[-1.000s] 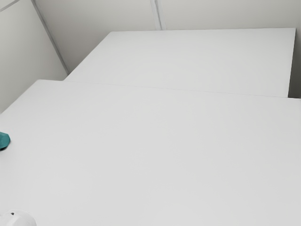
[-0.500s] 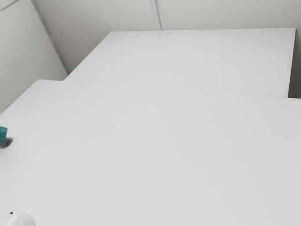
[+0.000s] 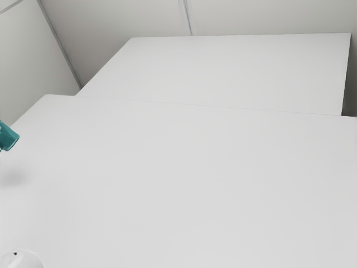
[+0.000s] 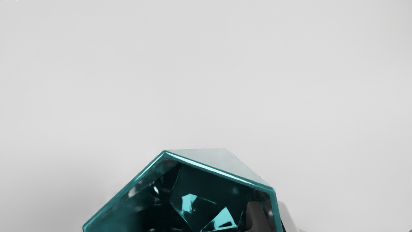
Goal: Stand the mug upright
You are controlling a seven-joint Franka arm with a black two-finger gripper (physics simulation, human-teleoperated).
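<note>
The teal mug (image 3: 8, 137) is at the exterior view's left edge, tilted and held above the table (image 3: 184, 184), with a faint shadow below it. Much of the mug is cut off there. Looking into its angular mouth, the wrist view has the mug (image 4: 222, 174) with its rim toward the camera. My gripper (image 4: 271, 211) is shut on the mug's wall near the rim, one finger (image 4: 256, 216) inside the mouth and the other outside. The lower part of the mug is out of frame.
A rounded white object (image 3: 22, 261) with a small dark dot is in the exterior view's bottom left corner. Behind the near table stands a second white surface (image 3: 223, 70), with pale walls beyond.
In the exterior view the mug has risen off the table and tilted differently; its shadow has separated from it. The rounded white object has shifted only slightly.
</note>
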